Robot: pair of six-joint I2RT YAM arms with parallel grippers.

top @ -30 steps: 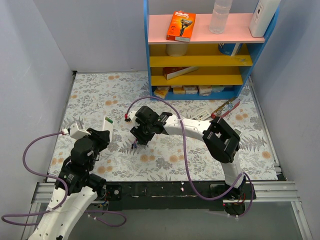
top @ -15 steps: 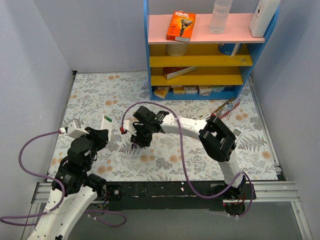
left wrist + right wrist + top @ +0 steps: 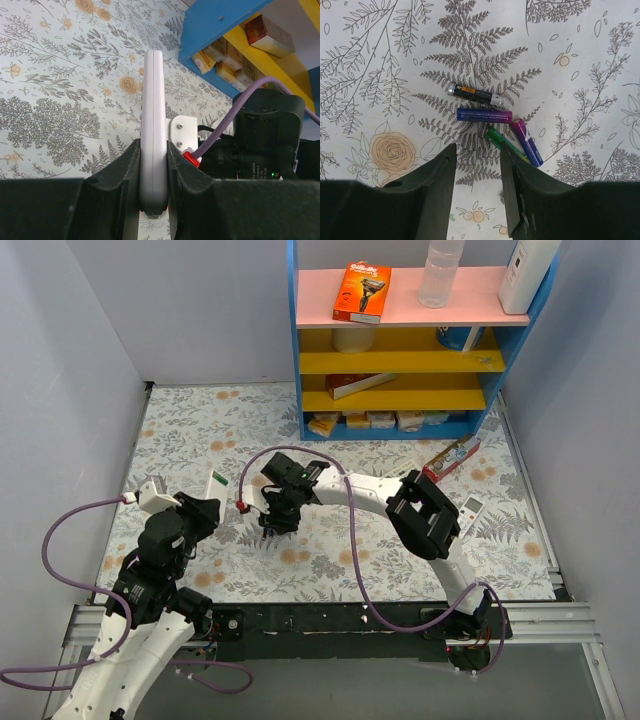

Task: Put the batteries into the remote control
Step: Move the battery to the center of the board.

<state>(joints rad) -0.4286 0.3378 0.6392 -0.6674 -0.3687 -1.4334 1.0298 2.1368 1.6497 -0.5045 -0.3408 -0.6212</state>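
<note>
Grips remote control point(image 3: 152, 100) on edge in left gripper point(image 3: 153, 147), jaws clamped shut on it, above tabletop point(image 3: 50, 75). Hovers right gripper point(image 3: 477, 150), partly open and empty, over four batteries point(image 3: 484, 115) lying clustered on tabletop.

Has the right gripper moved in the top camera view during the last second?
Yes. The right gripper has shifted slightly downward in the top view, away from the blue shelf.

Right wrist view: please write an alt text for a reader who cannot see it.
Four small batteries lie close together on a floral-printed surface, none of them held. The right gripper hangs just short of them, jaws open and empty.
</note>
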